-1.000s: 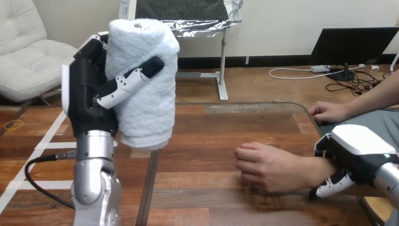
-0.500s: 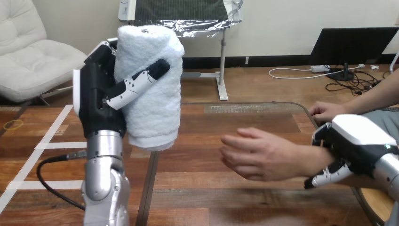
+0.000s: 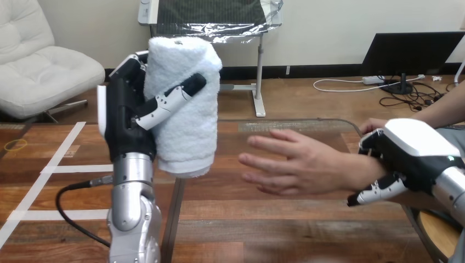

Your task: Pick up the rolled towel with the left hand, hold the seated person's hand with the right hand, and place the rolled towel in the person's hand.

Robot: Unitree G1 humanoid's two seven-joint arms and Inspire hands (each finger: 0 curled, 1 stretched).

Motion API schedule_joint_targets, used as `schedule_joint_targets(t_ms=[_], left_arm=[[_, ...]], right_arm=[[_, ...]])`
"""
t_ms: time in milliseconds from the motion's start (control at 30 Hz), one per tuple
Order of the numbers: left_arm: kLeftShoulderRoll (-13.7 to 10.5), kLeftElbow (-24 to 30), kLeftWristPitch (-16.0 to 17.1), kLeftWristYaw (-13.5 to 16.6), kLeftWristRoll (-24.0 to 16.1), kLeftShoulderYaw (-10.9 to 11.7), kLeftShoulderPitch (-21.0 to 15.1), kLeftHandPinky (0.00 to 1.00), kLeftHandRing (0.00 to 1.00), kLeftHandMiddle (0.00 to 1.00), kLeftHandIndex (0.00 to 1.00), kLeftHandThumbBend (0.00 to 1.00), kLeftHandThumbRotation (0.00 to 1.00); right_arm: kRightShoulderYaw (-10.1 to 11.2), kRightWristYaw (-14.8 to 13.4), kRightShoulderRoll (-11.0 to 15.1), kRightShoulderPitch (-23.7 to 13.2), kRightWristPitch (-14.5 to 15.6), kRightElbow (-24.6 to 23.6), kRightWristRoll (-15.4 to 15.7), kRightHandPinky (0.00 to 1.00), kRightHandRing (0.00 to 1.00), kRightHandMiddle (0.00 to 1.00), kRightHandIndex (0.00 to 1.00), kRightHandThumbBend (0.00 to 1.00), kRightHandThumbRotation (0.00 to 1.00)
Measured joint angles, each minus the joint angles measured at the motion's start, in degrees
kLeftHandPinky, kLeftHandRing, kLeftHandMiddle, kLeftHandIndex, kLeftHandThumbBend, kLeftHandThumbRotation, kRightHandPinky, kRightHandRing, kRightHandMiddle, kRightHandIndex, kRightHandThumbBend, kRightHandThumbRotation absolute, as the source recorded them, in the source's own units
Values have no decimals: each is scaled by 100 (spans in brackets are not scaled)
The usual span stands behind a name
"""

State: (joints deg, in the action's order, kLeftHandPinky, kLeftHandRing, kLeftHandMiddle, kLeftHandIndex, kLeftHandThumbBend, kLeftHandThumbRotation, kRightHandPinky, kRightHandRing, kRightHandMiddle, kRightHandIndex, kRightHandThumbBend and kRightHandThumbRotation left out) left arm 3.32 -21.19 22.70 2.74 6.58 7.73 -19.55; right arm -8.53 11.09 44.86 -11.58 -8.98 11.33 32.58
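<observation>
Fingers of the left hand [image 3: 129,118] curl round the rolled towel [image 3: 186,104], holding it upright above the surface [image 3: 263,219] at the view's left. The right hand [image 3: 411,153] wraps the person's wrist, thumb underneath. The person's hand [image 3: 299,161] reaches out flat over the surface, fingertips near the towel but apart from it.
</observation>
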Motion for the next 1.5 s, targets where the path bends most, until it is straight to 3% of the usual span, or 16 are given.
schedule_joint_targets(t_ms=[767, 1500], left_arm=[[173, -1758, 724, -195, 406, 136, -702, 24, 28, 35, 42, 58, 0], [569, -3312, 1199, -472, 914, 418, -1223, 26, 31, 38, 44, 62, 0]], right_arm=[[11, 160, 0, -228, 95, -274, -84, 32, 38, 43, 46, 89, 30], [6, 357, -42, -295, 342, -601, -91, 32, 38, 44, 46, 90, 28]])
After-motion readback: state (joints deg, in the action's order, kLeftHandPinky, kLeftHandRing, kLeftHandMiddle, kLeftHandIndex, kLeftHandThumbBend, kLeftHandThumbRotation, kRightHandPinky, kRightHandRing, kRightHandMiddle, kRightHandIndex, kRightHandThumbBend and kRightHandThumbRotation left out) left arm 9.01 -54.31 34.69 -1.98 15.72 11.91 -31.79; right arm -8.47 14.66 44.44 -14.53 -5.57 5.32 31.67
